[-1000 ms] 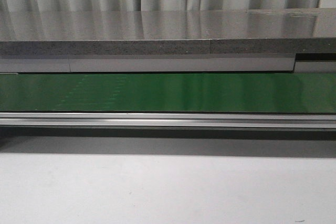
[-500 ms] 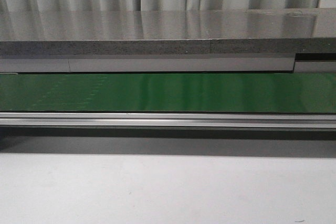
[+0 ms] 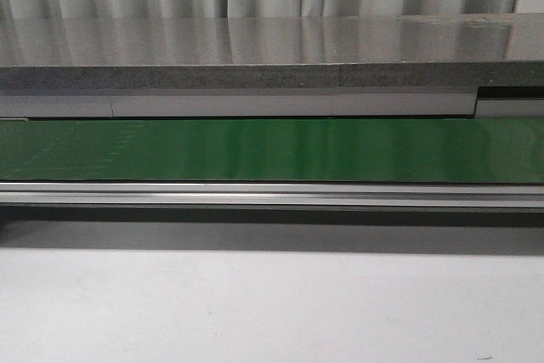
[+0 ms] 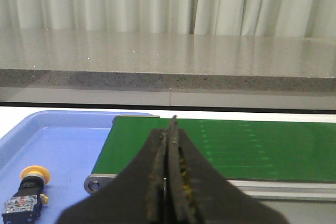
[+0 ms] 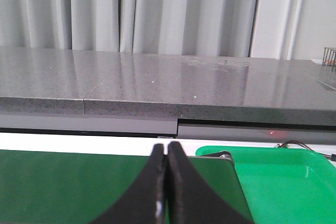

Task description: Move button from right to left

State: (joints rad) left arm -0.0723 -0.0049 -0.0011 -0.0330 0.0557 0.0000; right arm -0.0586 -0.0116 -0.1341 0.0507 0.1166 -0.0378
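Nothing but the faint marks has shifted on the belt (image 3: 272, 150) over the last second, so I'm idle. The button (image 4: 26, 192) lies in the blue tray (image 4: 68, 140) beside my closed, empty left tool (image 4: 169, 182); right tool (image 5: 167, 182) likewise closed, empty.

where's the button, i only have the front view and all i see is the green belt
Observer: The button shows only in the left wrist view, lying on its side in a blue tray.
Operator: where's that tray
Observer: It sits at the end of the green belt, by the roller.
Operator: is either gripper holding something
Observer: No, the left gripper and right gripper are both shut on nothing.
Operator: anything at the other end
Observer: A green tray; the part in view holds no button.
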